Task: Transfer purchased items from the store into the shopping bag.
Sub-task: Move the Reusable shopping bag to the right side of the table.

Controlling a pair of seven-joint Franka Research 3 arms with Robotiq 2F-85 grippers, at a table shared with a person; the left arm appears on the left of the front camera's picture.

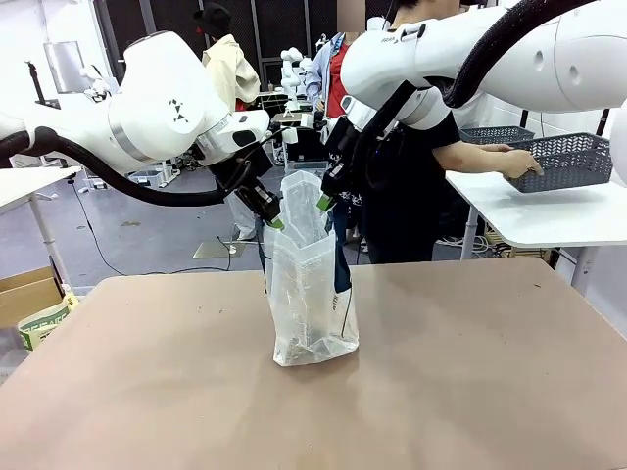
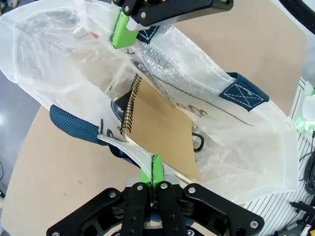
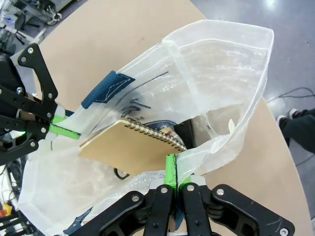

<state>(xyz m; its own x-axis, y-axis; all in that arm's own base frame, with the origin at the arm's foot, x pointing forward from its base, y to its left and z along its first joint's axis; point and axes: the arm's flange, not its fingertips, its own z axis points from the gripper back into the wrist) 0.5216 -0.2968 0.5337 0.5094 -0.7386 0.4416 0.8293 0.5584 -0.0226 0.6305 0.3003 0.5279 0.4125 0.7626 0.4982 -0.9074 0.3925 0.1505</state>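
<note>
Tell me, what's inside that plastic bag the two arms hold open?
A tan spiral-bound notebook leans inside the shopping bag, with a dark item beside it. Whatever lies under the notebook is covered.

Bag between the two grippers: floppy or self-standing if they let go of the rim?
Probably floppy: the shopping bag is thin wrinkled film, its rim pinched between the fingers of the left gripper and right gripper. Likely to sag or tip once released; the spiral notebook leaning inside may stiffen it.
</note>
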